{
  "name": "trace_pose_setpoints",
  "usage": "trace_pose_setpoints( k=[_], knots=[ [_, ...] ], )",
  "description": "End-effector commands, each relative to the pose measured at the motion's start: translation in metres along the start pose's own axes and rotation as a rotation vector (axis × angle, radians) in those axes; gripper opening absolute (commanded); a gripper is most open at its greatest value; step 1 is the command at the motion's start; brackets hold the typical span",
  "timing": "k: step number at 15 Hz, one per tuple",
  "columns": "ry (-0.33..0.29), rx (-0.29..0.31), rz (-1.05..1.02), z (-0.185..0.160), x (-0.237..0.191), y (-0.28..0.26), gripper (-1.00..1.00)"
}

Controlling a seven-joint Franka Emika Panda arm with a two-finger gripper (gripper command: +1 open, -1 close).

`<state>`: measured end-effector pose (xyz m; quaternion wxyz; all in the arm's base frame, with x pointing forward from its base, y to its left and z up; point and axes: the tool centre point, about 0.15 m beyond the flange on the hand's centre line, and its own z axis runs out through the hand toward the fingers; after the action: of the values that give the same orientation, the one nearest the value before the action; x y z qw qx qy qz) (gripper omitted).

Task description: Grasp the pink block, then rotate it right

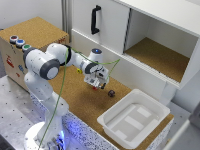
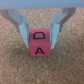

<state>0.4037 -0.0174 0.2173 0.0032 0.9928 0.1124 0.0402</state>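
One white arm bends over a brown cork surface (image 1: 75, 97) in the exterior view. A white tub (image 1: 134, 120) sits on the surface at the exterior view's right, and nothing shows inside it. Behind it is a white cabinet (image 1: 150, 35) with an open box-like space that has a brown floor, and nothing shows in there either. The end effector (image 1: 96, 85) points down near the middle of the surface. A bit of pinkish red, the pink block (image 1: 96, 87), peeks out at its tip. A small dark lump (image 1: 111, 93) lies just beside it, between the end effector and the tub. A small yellow piece (image 1: 79, 71) lies behind the arm. Three round buttons (image 1: 19, 42) sit on a wooden box at the exterior view's left.

Up close in the wrist view, the pink block (image 2: 40, 44) sits between the two grey fingers (image 2: 22, 31) of the end effector (image 2: 41, 39). Both fingers press on its sides, closed just as wide as the block. Black letters D and A are on the block. Cork shows all around it.
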Motion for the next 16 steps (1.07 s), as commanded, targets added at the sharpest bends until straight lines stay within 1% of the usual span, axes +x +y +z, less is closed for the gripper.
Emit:
trace_pose_setpoints(
  k=[1, 4, 5, 7, 10, 11, 12, 13, 14, 15, 16],
  knots=[
    [-0.021, 0.026, -0.047, -0.012, 0.010, -0.009, -1.00],
    [-0.031, 0.006, -0.084, -0.016, 0.009, -0.014, -1.00],
    [-0.038, 0.021, -0.079, -0.017, 0.010, -0.013, -1.00],
    [-0.040, 0.003, -0.086, -0.019, 0.010, -0.016, -1.00],
    [-0.038, -0.007, -0.053, -0.026, 0.012, -0.015, -1.00],
    [-0.029, -0.016, -0.039, -0.030, 0.013, -0.014, -1.00],
    [-0.032, -0.027, -0.013, -0.033, 0.015, -0.013, -1.00],
    [-0.018, -0.132, -0.017, -0.036, 0.016, -0.015, -1.00],
    [-0.014, -0.146, -0.002, -0.035, 0.018, -0.015, -1.00],
    [-0.054, -0.153, 0.046, -0.032, 0.019, -0.014, -1.00],
    [-0.037, -0.157, 0.104, -0.039, 0.020, -0.015, -1.00]
  ],
)
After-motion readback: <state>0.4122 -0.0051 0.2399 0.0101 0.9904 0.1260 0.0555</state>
